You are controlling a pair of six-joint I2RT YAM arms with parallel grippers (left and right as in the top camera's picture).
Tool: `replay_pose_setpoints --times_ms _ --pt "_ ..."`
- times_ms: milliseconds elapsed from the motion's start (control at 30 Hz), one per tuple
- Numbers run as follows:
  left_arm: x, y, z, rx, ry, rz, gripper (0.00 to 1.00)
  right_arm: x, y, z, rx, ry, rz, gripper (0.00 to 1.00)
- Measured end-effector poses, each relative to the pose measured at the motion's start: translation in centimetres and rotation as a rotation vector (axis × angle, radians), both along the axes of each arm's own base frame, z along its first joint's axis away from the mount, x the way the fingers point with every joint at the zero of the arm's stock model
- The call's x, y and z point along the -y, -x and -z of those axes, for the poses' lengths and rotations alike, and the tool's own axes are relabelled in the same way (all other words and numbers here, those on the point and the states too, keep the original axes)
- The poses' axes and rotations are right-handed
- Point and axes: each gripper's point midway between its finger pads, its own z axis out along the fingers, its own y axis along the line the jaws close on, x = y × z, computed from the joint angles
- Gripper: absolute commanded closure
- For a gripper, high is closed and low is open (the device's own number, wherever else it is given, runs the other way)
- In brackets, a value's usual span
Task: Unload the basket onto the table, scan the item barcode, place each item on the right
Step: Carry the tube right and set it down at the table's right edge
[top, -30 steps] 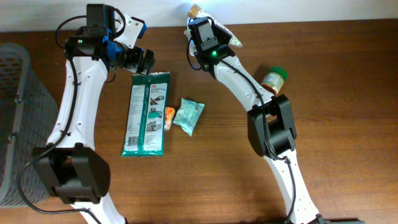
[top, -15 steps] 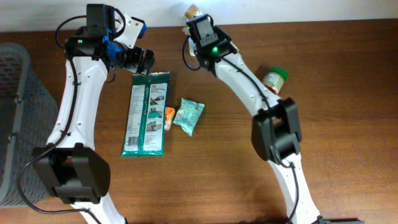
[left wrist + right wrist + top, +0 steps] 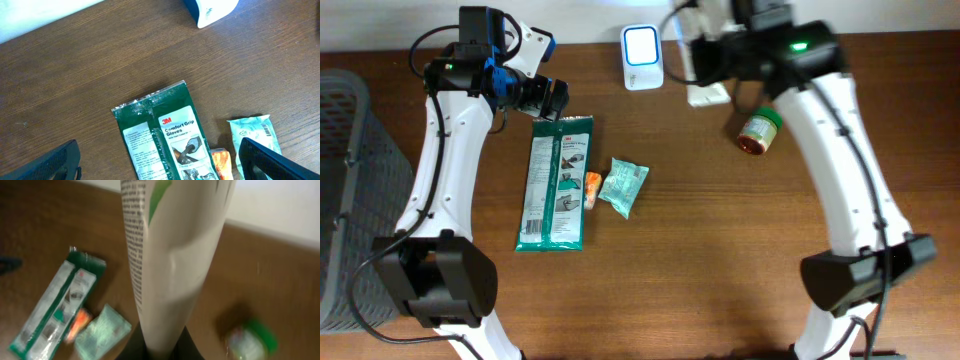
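The overhead view looks straight down on the whole table [image 3: 670, 285]. The left wrist view faces down, close above the green glove pack [image 3: 167, 142]. The right wrist view, blurred, looks past a white package [image 3: 175, 255] and shares that pack.

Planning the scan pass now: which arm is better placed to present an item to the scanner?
Right. The right gripper is shut on a white pouch, held up close to the scanner. The left gripper hangs open and empty above the gloves pack.
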Motion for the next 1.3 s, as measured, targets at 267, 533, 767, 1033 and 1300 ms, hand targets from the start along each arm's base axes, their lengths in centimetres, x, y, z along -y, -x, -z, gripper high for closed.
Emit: replay_pose_setpoints --times_ms 267,533,767,1033,1300 --pt "0.0 0.0 0.0 0.0 0.0 0.0 0.01 15.4 4.5 4.5 -0.365 -0.049 0.404 0.96" --pt "0.0 0.0 0.0 0.0 0.0 0.0 0.01 26.1 6.1 16.3 -0.585 -0.112 0.689 0.96" --pt "0.0 0.0 0.0 0.0 0.0 0.0 0.01 29.9 7.4 22.8 -0.597 -0.143 0.786 0.96" --pt "0.0 0.0 0.0 0.0 0.0 0.0 0.01 31.3 7.9 23.4 -0.581 -0.137 0.787 0.96" --pt "0.0 0.0 0.0 0.0 0.0 0.0 0.01 30.9 9.3 23.6 -0.638 -0.107 0.753 0.33"
